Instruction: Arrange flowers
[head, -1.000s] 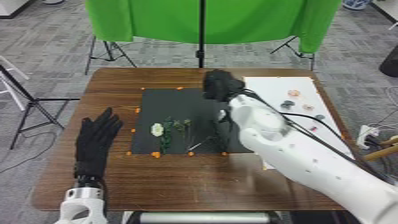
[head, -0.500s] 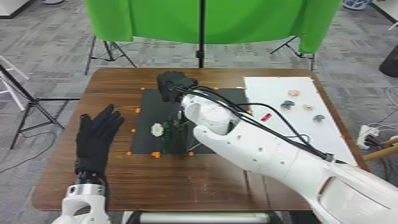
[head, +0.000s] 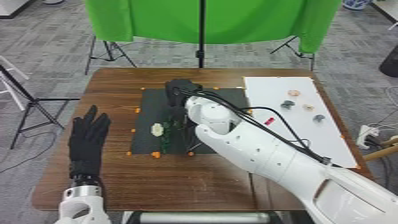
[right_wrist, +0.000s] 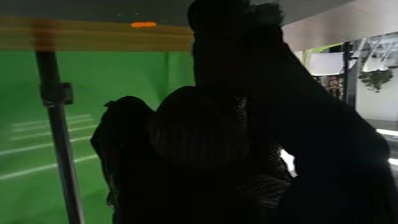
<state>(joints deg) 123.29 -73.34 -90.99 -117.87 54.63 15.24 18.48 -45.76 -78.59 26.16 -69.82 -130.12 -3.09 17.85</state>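
Operator: State the location of the flowers.

Technician: One white flower (head: 158, 129) lies toward the left edge of the black mat (head: 147, 110), which is flat on the brown desk (head: 133, 190). Green stems (head: 165, 142) lie just beside it. The area next to them is partly covered by the right arm (head: 258, 150).

Operator: Left hand?

Technician: The left hand (head: 86, 150) is left of the mat, apart from it. Its fingers are released and extended, directed away from the robot.

Operator: Right hand?

Technician: The right hand (head: 181, 87) is over the far part of the mat. Whether it grasps anything cannot be told; in the right wrist view its glove is too dark.

Operator: List what the supports carry.

Technician: The white sheet (head: 302, 130), right of the mat, carries a pinkish round piece (head: 293, 93), a beige piece (head: 308, 107) and two grey pieces (head: 287, 104). Small orange pieces (head: 155, 155) sit around the mat's border.
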